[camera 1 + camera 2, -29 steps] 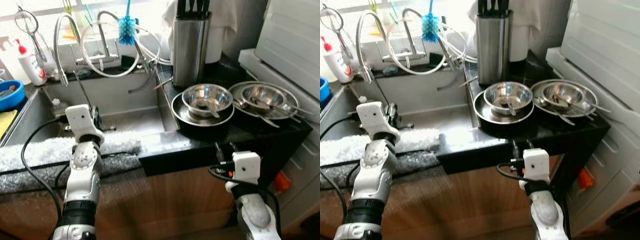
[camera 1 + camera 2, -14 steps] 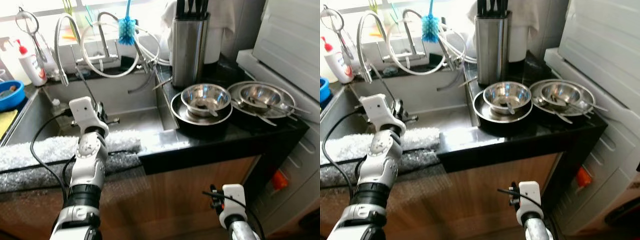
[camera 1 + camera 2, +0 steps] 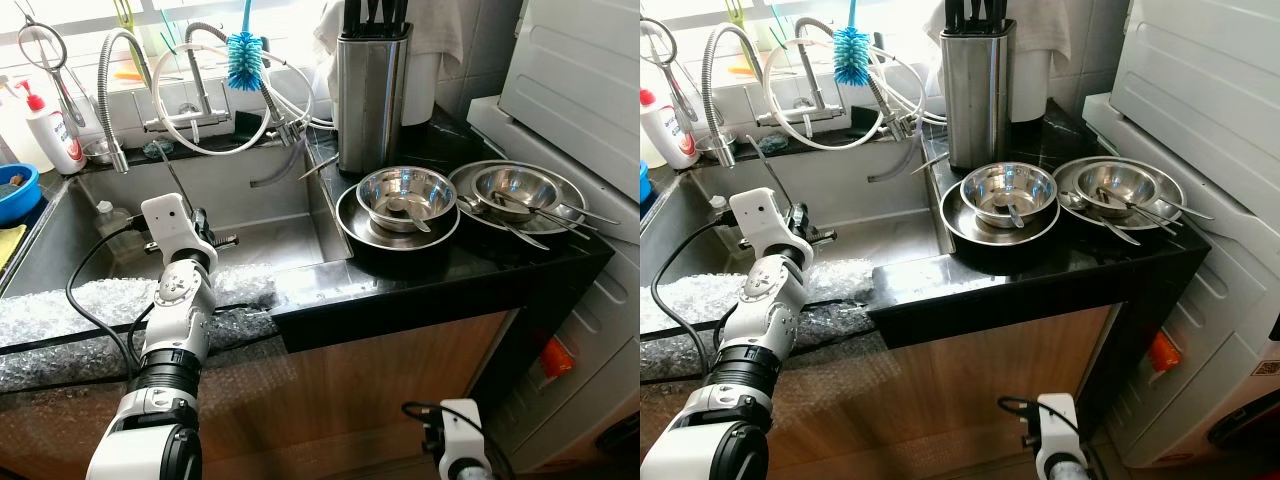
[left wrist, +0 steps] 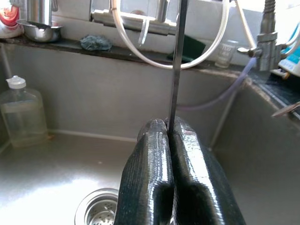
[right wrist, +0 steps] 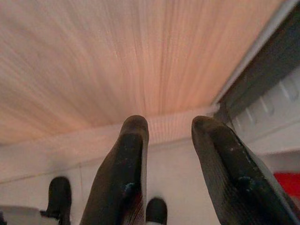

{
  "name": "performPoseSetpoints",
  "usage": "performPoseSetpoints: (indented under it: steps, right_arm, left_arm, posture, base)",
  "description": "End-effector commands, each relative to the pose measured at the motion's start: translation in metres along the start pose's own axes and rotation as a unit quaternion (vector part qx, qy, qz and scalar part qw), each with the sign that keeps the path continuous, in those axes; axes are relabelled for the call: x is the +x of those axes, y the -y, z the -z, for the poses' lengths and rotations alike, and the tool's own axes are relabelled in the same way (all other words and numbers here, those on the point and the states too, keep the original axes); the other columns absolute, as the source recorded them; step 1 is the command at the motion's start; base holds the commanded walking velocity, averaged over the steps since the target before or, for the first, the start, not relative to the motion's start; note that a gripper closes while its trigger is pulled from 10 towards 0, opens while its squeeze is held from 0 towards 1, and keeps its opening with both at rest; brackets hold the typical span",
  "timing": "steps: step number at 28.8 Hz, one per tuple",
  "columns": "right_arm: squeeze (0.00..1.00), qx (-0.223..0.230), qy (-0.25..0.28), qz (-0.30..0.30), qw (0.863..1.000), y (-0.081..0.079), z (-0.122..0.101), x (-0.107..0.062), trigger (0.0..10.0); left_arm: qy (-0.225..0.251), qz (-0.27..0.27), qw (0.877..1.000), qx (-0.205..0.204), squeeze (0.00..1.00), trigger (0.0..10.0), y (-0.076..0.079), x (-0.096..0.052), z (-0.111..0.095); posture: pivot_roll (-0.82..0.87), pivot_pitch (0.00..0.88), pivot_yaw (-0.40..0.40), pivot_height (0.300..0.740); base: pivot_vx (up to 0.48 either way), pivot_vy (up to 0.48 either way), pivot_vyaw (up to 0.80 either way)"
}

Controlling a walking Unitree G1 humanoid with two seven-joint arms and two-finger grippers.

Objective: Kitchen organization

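The sink served as the landmark. Inside its steel basin stood one clear plastic bottle with a white cap, against the back wall on the robot's left, with the round drain in the floor near it. On the black counter just right of the sink sat two sets of steel dishes: a bowl resting in a wider pan, with a spoon lying in the bowl, and further right a second bowl in a second wide pan, with several utensils laid across it whose number could not be told. Behind the first set, at the sink's back right corner, rose one steel knife block holding dark-handled knives. On the ledge behind the sink stood one white bottle with a red top, and a blue bottle brush hung among the looped faucet hoses. A strip of bubble wrap lay along the sink's front edge.

The left gripper was raised over the basin, forearm reaching forward above the bubble wrap, its fingers pressed together on a thin metal rod that stood up from between them. The right gripper hung low before the wooden cabinet beneath the counter, fingers parted and holding nothing.
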State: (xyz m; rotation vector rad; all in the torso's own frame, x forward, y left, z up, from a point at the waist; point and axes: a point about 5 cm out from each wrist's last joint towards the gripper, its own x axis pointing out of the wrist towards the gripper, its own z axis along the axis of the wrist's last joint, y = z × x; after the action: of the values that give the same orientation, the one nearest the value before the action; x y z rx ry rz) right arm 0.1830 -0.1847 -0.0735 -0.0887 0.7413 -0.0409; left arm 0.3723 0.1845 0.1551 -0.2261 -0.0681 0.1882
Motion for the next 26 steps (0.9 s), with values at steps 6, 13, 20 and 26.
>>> performPoseSetpoints:
  steps: [6,13,20,26]
  right_arm:
    - [0.0,0.003,-0.008,-0.008,1.0,-0.005,0.005,0.0,10.0]
    - [0.0,0.001,-0.016,-0.01,1.0,-0.001,0.007,0.0,10.0]
    - [0.0,-0.002,-0.03,-0.008,1.0,0.002,0.01,0.0,10.0]
    - [0.0,-0.002,-0.041,-0.008,0.999,0.003,0.015,-0.001,10.0]
  left_arm:
    - [-0.036,-0.003,0.998,0.05,0.0,10.0,-0.003,0.003,0.009]
    - [-0.054,-0.004,0.997,0.057,0.0,10.0,-0.005,-0.001,0.019]
    - [-0.059,0.003,0.996,0.061,1.0,10.0,-0.003,-0.003,0.023]
    - [-0.056,0.006,0.997,0.06,1.0,10.0,-0.001,-0.002,0.022]
  posture:
    - [0.01,0.0,0.114,0.74]
    - [0.01,0.0,0.111,0.74]
    - [0.01,0.0,0.107,0.74]
    - [0.01,0.0,0.105,0.74]
  base:
    - [0.0,0.0,0.0]
    - [0.0,0.0,0.0]
    - [0.0,0.0,0.0]
    - [0.0,0.0,0.0]
